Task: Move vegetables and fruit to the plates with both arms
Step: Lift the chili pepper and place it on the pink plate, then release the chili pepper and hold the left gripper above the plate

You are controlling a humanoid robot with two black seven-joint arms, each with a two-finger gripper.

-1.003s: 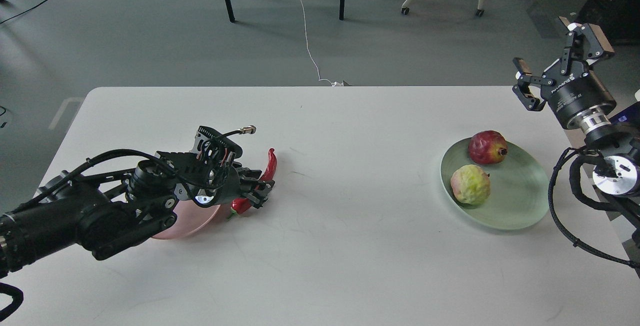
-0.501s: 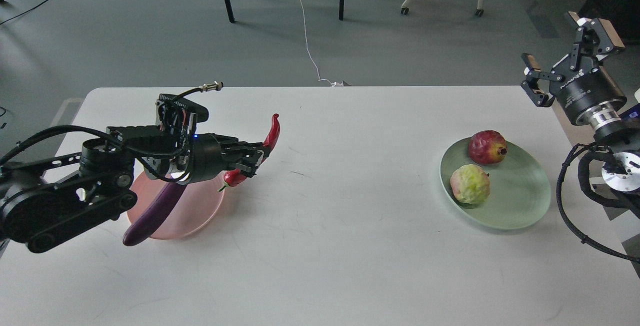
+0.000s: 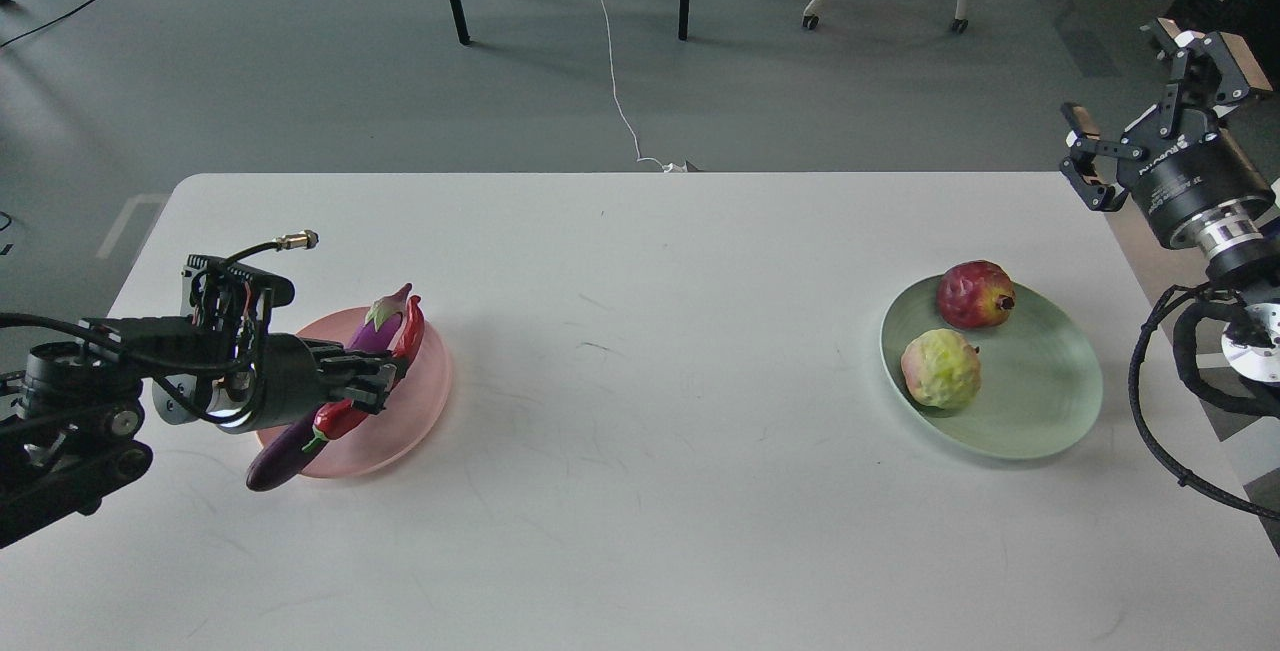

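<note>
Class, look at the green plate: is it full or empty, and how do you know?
Not empty. The green plate holds two fruits: the pomegranate toward its far rim and the yellow-green fruit nearer. The rest is bare.

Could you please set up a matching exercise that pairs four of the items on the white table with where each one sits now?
Things:
1. long glossy purple eggplant
2. curved glossy red chili
3. dark red faceted pomegranate
4. bumpy yellow-green round fruit

Places:
A. green plate, far side
B. in my left gripper, over the pink plate
C. green plate, near side
D. pink plate, tip overhanging the near rim

Pairs: 1-D, 2-B, 3-A, 4-C
</note>
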